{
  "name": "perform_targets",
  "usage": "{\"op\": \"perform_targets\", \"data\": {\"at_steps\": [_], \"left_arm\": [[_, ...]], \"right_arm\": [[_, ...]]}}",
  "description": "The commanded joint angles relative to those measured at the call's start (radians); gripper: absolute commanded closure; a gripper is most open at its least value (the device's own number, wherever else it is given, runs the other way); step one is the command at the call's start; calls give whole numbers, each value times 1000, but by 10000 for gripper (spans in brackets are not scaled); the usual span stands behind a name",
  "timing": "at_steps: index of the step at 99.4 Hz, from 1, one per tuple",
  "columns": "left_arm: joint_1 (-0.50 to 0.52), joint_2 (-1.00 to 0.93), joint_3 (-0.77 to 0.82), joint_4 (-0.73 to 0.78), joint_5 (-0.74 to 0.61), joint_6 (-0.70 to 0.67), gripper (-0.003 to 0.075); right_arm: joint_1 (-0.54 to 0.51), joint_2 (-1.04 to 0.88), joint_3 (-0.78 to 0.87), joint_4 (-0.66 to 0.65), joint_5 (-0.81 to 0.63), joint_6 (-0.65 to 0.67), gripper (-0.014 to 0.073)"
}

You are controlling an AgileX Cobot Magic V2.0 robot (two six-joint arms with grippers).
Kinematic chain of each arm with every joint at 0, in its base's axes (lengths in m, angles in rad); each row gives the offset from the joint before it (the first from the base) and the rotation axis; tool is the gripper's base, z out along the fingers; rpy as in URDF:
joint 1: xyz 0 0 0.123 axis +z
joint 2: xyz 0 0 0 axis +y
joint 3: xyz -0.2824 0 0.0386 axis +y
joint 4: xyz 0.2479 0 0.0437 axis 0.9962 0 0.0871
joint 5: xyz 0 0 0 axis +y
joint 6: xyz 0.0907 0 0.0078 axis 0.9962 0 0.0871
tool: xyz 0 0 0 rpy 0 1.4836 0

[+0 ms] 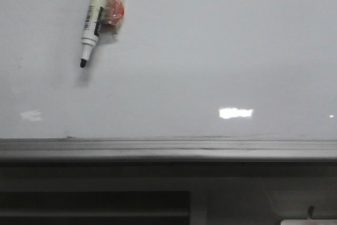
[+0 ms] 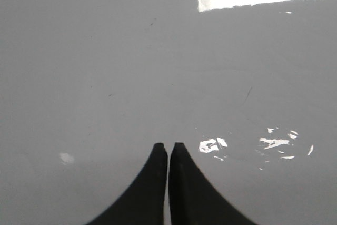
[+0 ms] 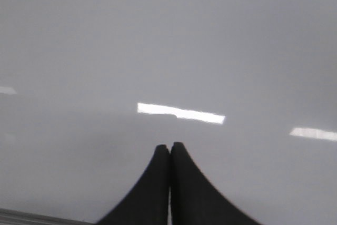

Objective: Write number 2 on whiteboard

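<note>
In the front view the whiteboard (image 1: 174,77) fills about the upper two thirds, glossy white-grey, and its grey metal ledge (image 1: 168,148) runs the full width along the lower edge. At upper left a white marker pen (image 1: 91,27) hangs tilted against the board, black tip (image 1: 83,63) pointing down, its upper end cut off by the frame. Just beside it on the right, touching its barrel, sits a small clear wrapper with something red inside (image 1: 112,13). From there rightward the board is plain, broken only by a bright reflection (image 1: 235,113) low at centre-right and a long one along the top edge. No drawn stroke of the number 2 shows on it in any view.

Neither arm appears in the front view; only the wrist cameras show them. The left end effector (image 2: 168,147) faces a grey glossy surface, its two black fingers pressed together with only a hairline seam between them and nothing held. That view shows faint scuff marks and a cluster of small glints (image 2: 276,143). The right end effector (image 3: 169,146) is likewise closed tip to tip on nothing, facing the board, with a sliver of grey edge (image 3: 31,217) in one corner.
</note>
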State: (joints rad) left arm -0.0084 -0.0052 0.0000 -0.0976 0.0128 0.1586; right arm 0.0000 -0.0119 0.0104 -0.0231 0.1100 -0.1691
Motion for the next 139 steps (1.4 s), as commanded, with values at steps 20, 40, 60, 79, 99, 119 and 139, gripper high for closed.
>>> {"op": "perform_targets", "data": {"at_steps": [20,40,60,79,99,119,139], "left_arm": [[2,-27,14,-8,-73,-12,740],[2,-27,14,-8,-73,-12,740],[2,-27,14,-8,-73,-12,740],[2,-27,14,-8,-73,-12,740],[2,-27,14,-86,-74,-12,740],[2,-27,14,-359,-74,-12,741],[2,-27,3,-629,-83,-12,741]], "right_arm": [[-6,-15,27,-6,-81,-2,660],[-6,-15,27,-6,-81,-2,660],[-6,-15,27,-6,-81,-2,660],[-6,-15,27,-6,-84,-2,660],[-6,-15,27,90,-135,0,660],[-6,-15,27,330,-177,0,660],[-6,-15,17,673,-182,0,660]]}}
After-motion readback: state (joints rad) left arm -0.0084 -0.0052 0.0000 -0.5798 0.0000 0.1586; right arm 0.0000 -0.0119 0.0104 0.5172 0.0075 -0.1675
